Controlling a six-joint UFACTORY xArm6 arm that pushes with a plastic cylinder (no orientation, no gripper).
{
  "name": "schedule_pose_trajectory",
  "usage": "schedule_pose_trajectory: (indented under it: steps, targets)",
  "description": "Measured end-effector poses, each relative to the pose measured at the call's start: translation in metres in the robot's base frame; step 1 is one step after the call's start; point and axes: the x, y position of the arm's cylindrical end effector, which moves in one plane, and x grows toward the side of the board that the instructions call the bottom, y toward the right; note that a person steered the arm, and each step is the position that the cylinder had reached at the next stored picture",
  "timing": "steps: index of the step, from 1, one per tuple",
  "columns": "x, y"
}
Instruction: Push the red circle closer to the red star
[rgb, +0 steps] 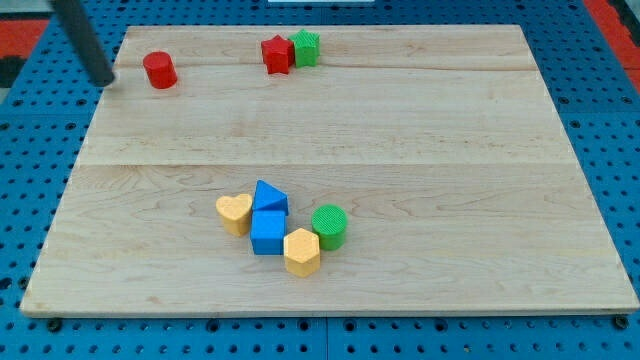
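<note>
My tip (104, 80), the bare end of a dark rod with no claw to open or close, is moving at the wooden board's (420, 130) top-left edge, just left of the red circle (159, 70), a short, plain red cylinder standing upright. Open board separates the circle from the red star (276, 54), which touches a green star (307, 47) near the top edge. Lower down cluster a yellow heart (234, 213), blue triangle (269, 196), blue cube (267, 232), yellow hexagon (301, 251) and green circle (329, 226).
</note>
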Motion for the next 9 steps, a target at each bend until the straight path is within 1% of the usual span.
schedule_pose_trajectory:
  steps: [1,2,3,4,5,6,7,8,9]
  targets:
    - [-0.023,0.13]
    - [-0.025,0.106]
    - [-0.012,-0.001]
    - [-0.06,0.036]
    - [-0.078,0.107]
    - [-0.071,0.101]
    - [-0.068,0.078]
    - [-0.044,0.122]
    - [-0.043,0.134]
